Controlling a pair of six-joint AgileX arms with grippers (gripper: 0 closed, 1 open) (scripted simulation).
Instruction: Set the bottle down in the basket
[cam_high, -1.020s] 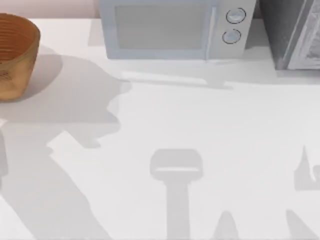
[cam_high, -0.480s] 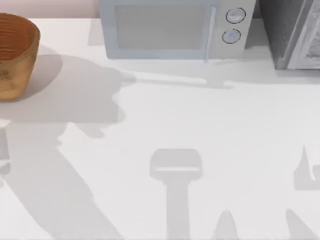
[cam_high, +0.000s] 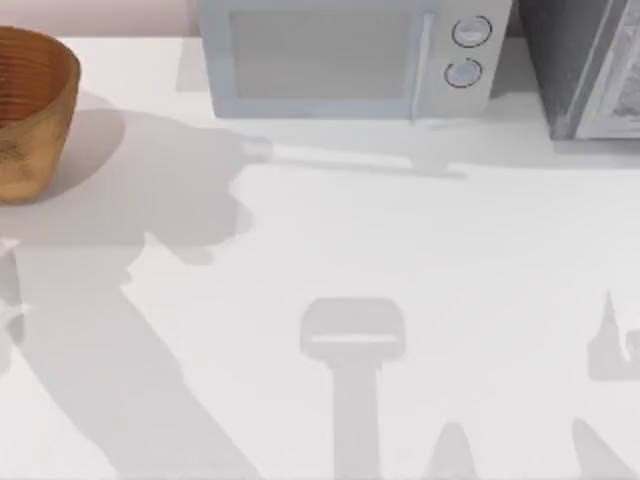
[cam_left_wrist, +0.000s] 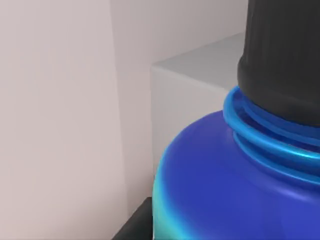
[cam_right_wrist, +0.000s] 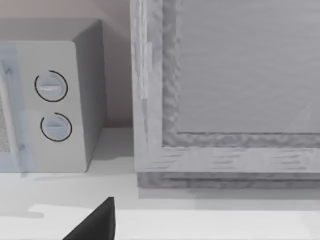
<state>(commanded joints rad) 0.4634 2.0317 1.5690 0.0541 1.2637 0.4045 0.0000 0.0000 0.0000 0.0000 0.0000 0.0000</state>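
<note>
The wicker basket (cam_high: 30, 110) stood at the desk's (cam_high: 400, 250) ten o'clock corner, a microwave (cam_high: 345, 58) at twelve. The left wrist view pressed close on the blue-shouldered, black-capped bottle (cam_left_wrist: 225, 185), probably held by the left pincer, though its grip could not be told.

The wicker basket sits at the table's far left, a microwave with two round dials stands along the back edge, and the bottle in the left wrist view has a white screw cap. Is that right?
Not quite: the bottle has a black screw cap, as the left wrist view shows. The rest holds: in the top view the basket sits at the table's far left and the microwave with two round dials stands along the back edge.
</note>
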